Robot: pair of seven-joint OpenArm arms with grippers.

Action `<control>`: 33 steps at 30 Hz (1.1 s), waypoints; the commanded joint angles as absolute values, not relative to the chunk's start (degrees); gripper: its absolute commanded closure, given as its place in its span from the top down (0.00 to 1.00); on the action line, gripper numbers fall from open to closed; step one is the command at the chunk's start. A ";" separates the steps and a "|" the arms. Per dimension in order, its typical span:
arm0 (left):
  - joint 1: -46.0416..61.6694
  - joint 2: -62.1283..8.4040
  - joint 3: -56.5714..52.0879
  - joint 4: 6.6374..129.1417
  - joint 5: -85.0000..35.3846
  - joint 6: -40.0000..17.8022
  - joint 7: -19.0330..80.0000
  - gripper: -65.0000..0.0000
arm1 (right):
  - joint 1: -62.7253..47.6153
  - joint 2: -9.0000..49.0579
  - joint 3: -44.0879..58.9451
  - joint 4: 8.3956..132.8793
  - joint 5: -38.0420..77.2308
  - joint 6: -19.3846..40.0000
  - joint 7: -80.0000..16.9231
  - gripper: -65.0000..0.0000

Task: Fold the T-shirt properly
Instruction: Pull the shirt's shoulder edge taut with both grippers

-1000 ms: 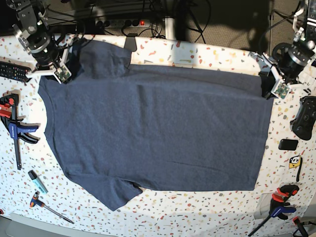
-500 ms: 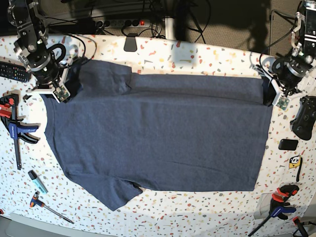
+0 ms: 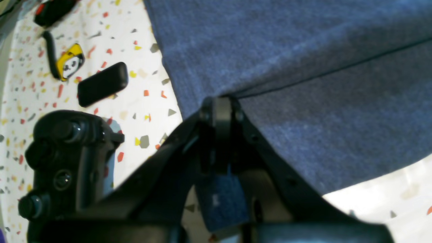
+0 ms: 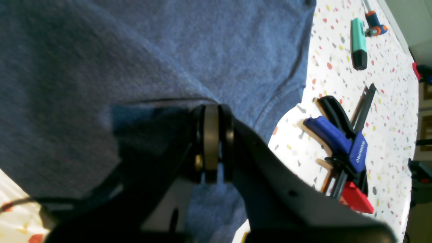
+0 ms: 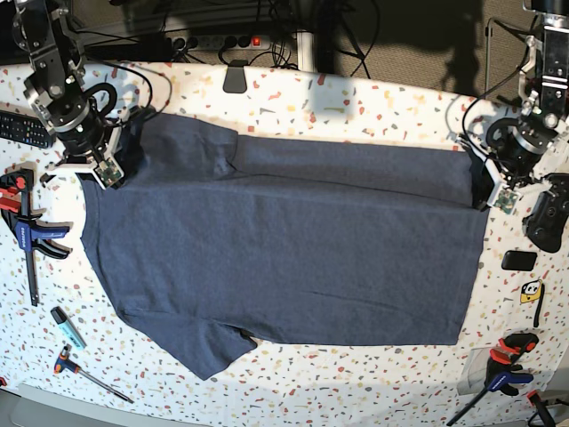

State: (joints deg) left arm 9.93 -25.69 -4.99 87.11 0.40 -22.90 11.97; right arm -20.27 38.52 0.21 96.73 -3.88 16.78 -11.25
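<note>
The T-shirt (image 5: 293, 258) lies spread across the middle of the speckled surface (image 5: 356, 391), dark blue, with a raised fold running across its upper part from one arm's tool to the other's. A sleeve sticks out at its lower left in the base view, and a second flap of cloth lies beyond the fold at upper left.

The left tool (image 3: 221, 104) is pressed together on the fold's end near the shirt's side edge. The right tool (image 4: 212, 111) is likewise pinching the fold's other end; its tips are dark and blurred in its wrist view, so exactly how much cloth sits between them is hard to say.

Just beside the shirt, on the left arm's side, are a black box-shaped item (image 5: 519, 261), a yellow tag (image 5: 532, 292) and a red-and-blue clamp (image 5: 505, 369). On the right arm's side lie another clamp (image 5: 28, 233), a teal marker (image 5: 68, 327) and a screwdriver (image 5: 89, 374).
</note>
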 commanded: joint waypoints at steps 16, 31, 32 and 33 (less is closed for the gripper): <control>9.19 -26.57 -5.54 87.68 0.62 -16.21 8.97 0.28 | -17.78 39.57 0.67 95.09 -3.81 14.81 -9.32 0.34; 9.65 -26.46 -5.56 90.45 -22.20 -13.26 20.56 0.20 | -22.70 39.51 0.69 101.93 8.19 13.43 -15.99 0.26; 9.69 -26.09 -5.54 90.41 -22.46 -13.34 20.62 0.15 | -23.38 39.31 0.73 101.93 8.14 13.41 -16.12 0.21; 9.67 -25.56 -5.54 90.35 -22.59 -13.32 20.60 0.09 | -23.99 39.05 0.75 101.93 8.16 12.97 -16.12 0.15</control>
